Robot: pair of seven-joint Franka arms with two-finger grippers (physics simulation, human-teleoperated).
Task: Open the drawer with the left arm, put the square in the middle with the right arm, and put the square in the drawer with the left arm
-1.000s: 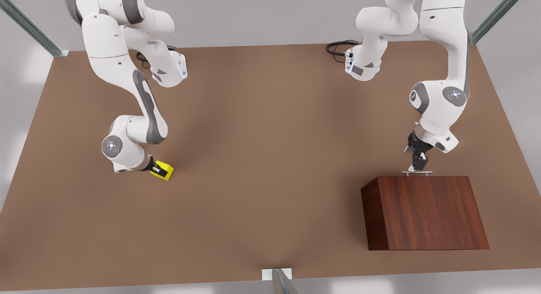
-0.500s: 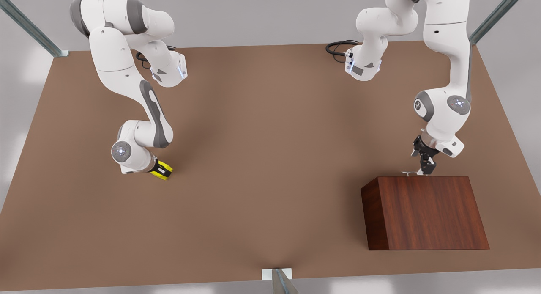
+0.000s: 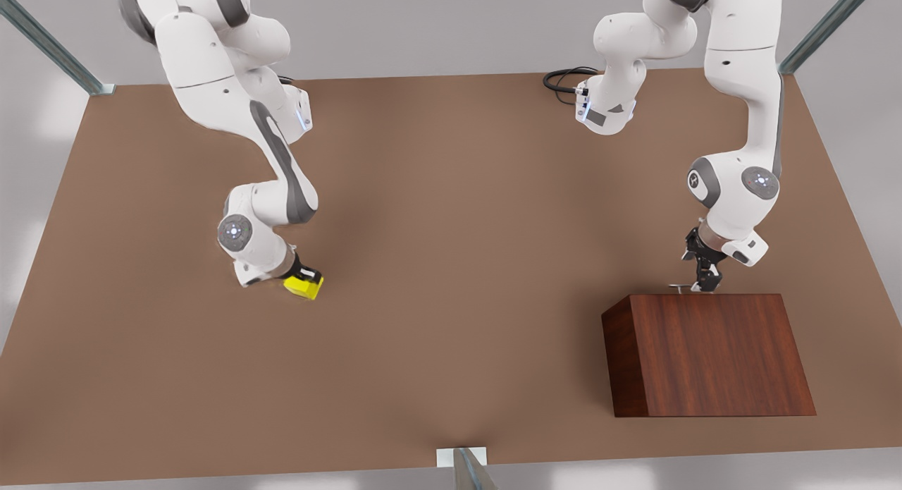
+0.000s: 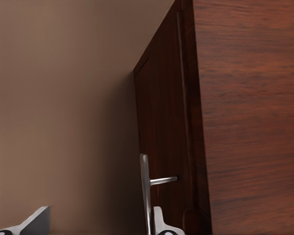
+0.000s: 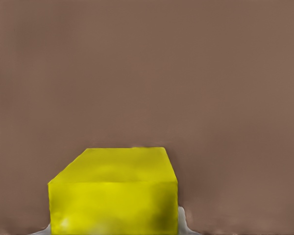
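The square (image 3: 306, 288) is a small yellow cube, held just above the tabletop at the front view's left with my right gripper (image 3: 301, 277) shut on it. It looms large in the right wrist view as square (image 5: 115, 191), with a fingertip (image 5: 184, 221) showing beside it. The dark wooden cabinet (image 3: 712, 356) stands at the front view's right. Its drawer (image 4: 161, 122) is closed, with the silver handle (image 4: 144, 191) on its far face. My left gripper (image 3: 705, 282) stands open at the handle (image 3: 694, 288), and the bar lies between its fingers (image 4: 159, 223).
The brown table (image 3: 451, 215) stretches between the two arms. A black cable (image 3: 564, 77) lies at the back edge. Metal struts (image 3: 49, 42) stand at the back corners, and a bracket (image 3: 461, 458) sits at the front edge.
My right arm has carried the square toward the front view's right. My left gripper has come down from above the handle until its fingers straddle the bar.
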